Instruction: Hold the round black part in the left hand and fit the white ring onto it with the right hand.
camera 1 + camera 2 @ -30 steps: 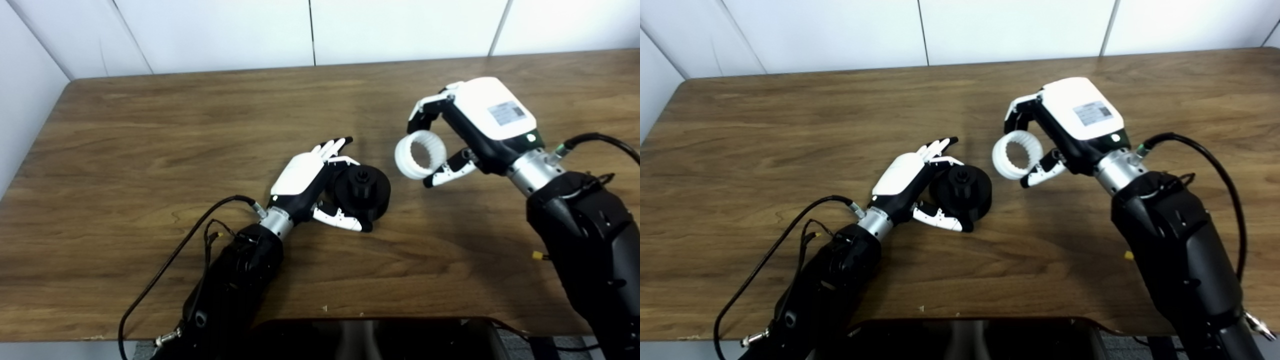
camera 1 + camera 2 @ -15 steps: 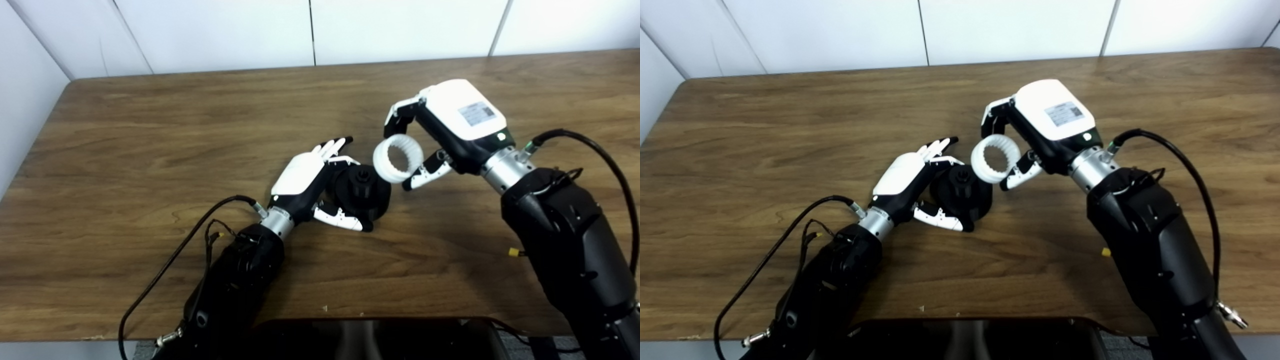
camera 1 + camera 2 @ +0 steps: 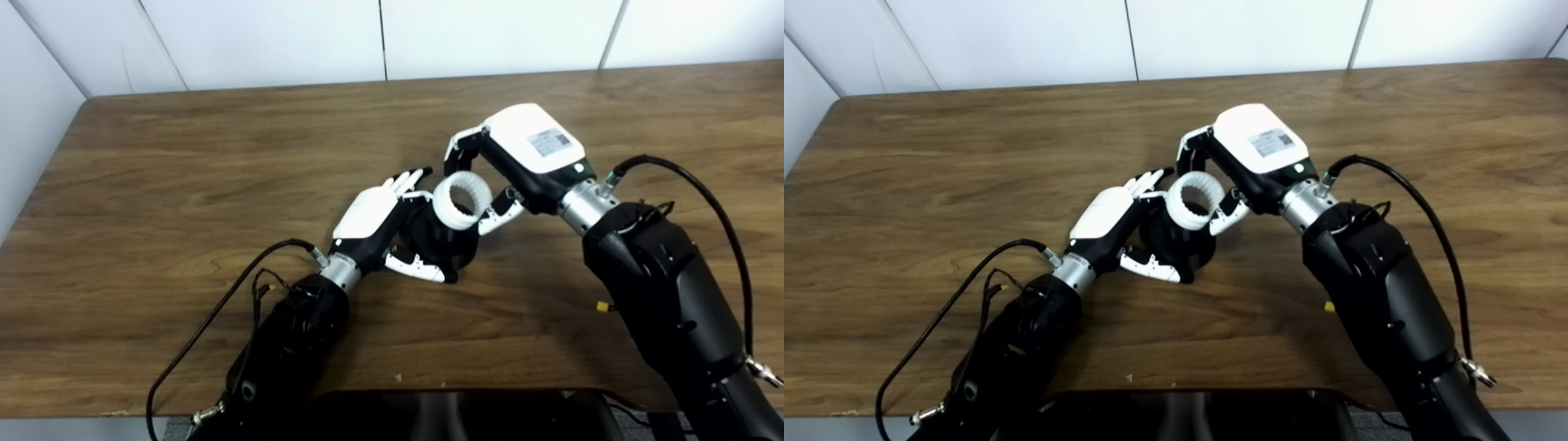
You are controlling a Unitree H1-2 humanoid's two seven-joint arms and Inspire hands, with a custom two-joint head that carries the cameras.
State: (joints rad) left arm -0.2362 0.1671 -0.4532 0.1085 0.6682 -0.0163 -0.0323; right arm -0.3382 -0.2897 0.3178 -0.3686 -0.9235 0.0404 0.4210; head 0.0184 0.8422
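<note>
The round black part [image 3: 444,248] sits on the wooden table [image 3: 184,184] near its middle. My left hand [image 3: 373,223] cups it from the left, thumb under its front edge and fingers stretched along its far side. My right hand [image 3: 517,162] is shut on the white toothed ring [image 3: 462,200], pinched between thumb and fingers. The ring hangs tilted just over the top of the black part and covers its centre hub. I cannot tell whether ring and part touch. The same scene shows in the right eye view, with the ring [image 3: 1195,200] over the black part [image 3: 1179,248].
A dark flat panel [image 3: 453,413] lies at the table's near edge. Black cables [image 3: 202,331] trail from my left forearm and loop off my right forearm [image 3: 704,196]. White wall panels stand behind the table's far edge.
My right hand has carried the white ring leftward and down, from clear of the black part to just over its top. My left hand and the black part have not moved.
</note>
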